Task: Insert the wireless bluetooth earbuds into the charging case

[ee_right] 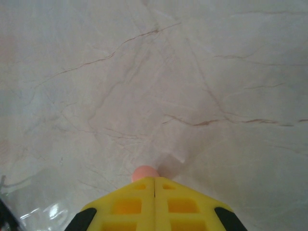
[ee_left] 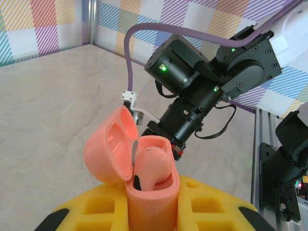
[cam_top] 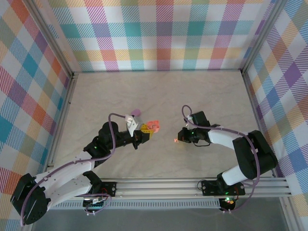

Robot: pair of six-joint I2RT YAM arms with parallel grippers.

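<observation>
The left claw (cam_top: 143,132) is clamped on the body of a salmon case (ee_left: 151,207), its yellow fingers pressed against both sides. The case stands upright with its lid (ee_left: 108,149) swung open to the left, and one salmon earbud (ee_left: 153,163) sits in the well (rounded top showing above the rim). Just beyond the left wrist a small lilac object (cam_top: 136,111) lies on the pale surface (ee_right: 144,72), too small to identify. Further right, the right claw (ee_right: 154,180) is low over the surface with its fingers pressed together. A second salmon earbud (ee_right: 144,172) peeks out at their tips, touching them; whether it is pinched I cannot tell.
</observation>
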